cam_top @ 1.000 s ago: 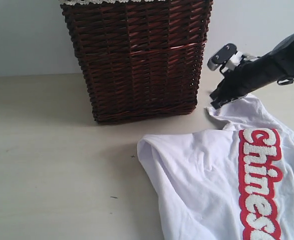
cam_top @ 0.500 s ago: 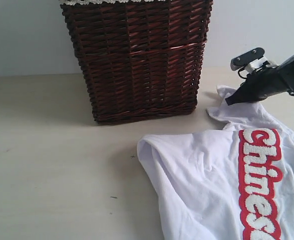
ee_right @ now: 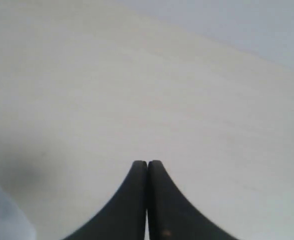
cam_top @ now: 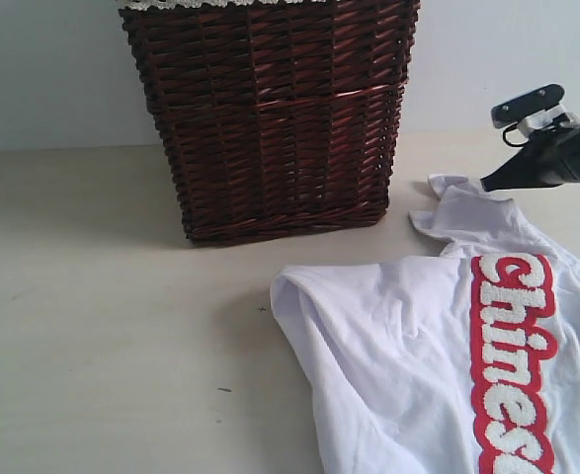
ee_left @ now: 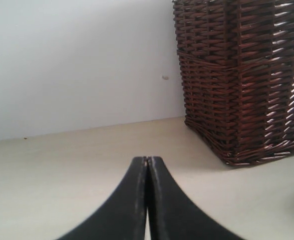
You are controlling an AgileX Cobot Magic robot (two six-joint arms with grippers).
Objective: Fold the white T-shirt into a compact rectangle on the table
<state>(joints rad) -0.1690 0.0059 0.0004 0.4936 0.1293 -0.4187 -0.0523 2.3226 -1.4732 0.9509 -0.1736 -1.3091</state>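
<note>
The white T-shirt point(cam_top: 408, 336) lies rumpled on the table point(cam_top: 102, 326) at the front right, its red band with fuzzy white lettering running down the right side. One sleeve point(cam_top: 462, 212) sticks out toward the back. My right gripper point(cam_top: 487, 184) hovers just past that sleeve, shut and empty; in the right wrist view its tips point(ee_right: 147, 163) press together over bare table, with a blurred bit of white cloth point(ee_right: 1, 215) at the frame's corner. My left gripper point(ee_left: 148, 159) is shut with nothing in it, well above the table, and is out of the exterior view.
A tall dark brown wicker basket point(cam_top: 270, 109) with white lace trim stands at the back centre, close to the shirt's sleeve; the left wrist view shows it too, as the basket point(ee_left: 247, 75). A pale wall rises behind the table.
My right arm has pulled back to the right and slightly up, away from the sleeve it was over. The sleeve now lies uncovered. The left gripper stays shut.
</note>
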